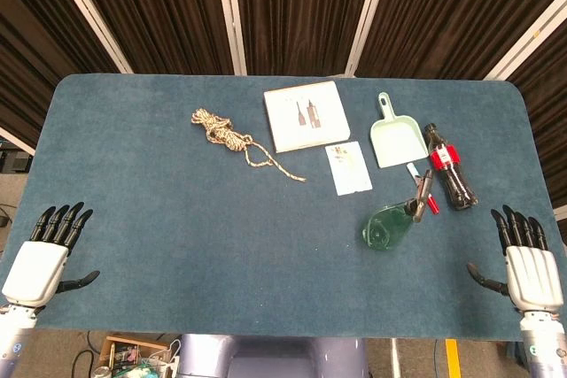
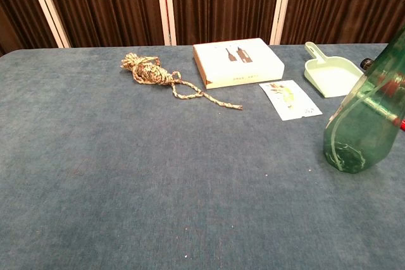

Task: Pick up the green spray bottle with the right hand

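The green spray bottle (image 1: 390, 223) stands upright on the blue table, right of centre, its dark nozzle toward the back right. The chest view shows its translucent green body (image 2: 364, 121) at the right edge. My right hand (image 1: 530, 270) hovers at the table's near right corner, well to the right of the bottle, fingers spread and holding nothing. My left hand (image 1: 40, 263) is at the near left corner, fingers apart, also empty. Neither hand appears in the chest view.
A cola bottle (image 1: 450, 167) lies just behind and right of the spray bottle. A mint dustpan (image 1: 395, 135), a white box (image 1: 306, 115), a small card packet (image 1: 348, 167) and a coiled rope (image 1: 226, 135) sit toward the back.
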### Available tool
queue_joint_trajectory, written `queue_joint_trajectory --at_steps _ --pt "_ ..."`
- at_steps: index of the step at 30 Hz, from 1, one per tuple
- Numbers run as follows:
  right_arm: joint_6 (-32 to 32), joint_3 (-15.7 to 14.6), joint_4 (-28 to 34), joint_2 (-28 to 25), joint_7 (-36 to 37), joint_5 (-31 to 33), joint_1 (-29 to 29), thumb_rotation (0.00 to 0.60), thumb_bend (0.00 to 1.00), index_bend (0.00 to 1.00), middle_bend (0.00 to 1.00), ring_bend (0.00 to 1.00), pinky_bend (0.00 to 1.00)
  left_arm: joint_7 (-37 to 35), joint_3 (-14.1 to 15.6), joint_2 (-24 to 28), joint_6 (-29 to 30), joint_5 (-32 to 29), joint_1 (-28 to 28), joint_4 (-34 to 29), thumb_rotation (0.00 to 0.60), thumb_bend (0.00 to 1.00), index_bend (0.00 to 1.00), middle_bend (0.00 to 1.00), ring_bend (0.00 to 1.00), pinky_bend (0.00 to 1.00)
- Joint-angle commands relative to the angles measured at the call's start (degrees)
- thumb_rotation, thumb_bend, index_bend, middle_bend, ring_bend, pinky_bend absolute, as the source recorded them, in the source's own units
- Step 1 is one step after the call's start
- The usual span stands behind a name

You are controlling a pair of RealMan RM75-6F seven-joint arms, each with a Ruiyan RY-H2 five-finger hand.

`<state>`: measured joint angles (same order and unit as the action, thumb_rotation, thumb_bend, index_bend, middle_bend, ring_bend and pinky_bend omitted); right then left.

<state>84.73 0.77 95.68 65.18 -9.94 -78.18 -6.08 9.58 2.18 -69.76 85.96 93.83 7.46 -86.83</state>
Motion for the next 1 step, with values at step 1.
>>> queue_joint_trajectory --at_steps 1 --pt "-0.5 -0.4 0.5 -0.6 0.1 -0.6 0.4 0.600 0.28 0.00 0.00 0.00 0.00 0.5 0.3 -0.2 1.1 0.9 -0.5 0.0 0.600 0.06 0.00 0.00 0.00 0.01"
